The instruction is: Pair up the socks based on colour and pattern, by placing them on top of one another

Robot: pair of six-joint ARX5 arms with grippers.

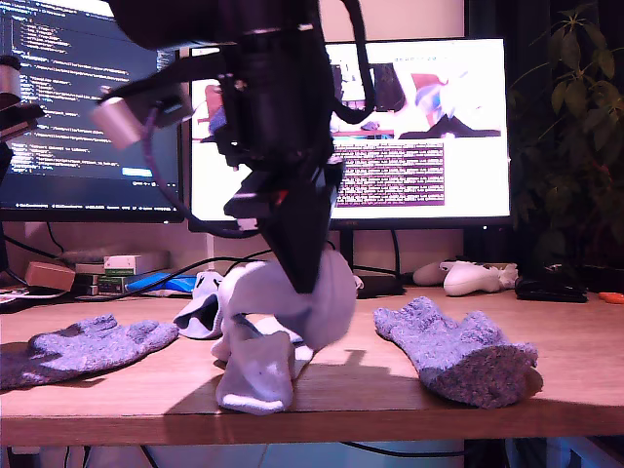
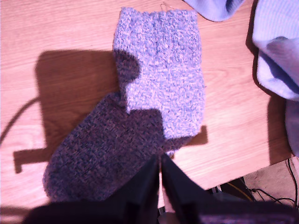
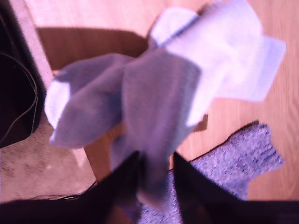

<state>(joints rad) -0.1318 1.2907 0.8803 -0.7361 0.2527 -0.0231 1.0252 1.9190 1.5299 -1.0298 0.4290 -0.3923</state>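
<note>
Holding a white sock [image 1: 292, 292] clamped in my second gripper [image 3: 156, 172], I have it draped on another white sock [image 1: 255, 375] at the table [image 1: 390, 390] front edge. My first gripper [image 2: 160, 179], jaws together, hovers over a grey sock [image 2: 159, 79]. Risk: releasing here could let both white socks slide off the edge.

My second gripper [image 3: 156, 175] points steeply down over the desk's front edge in the exterior view [image 1: 304, 268], jaws clamped on a white sock [image 3: 154, 107]. My first gripper [image 2: 160, 179] hangs above a grey sock [image 2: 159, 74], jaws pressed together, holding nothing.
</note>
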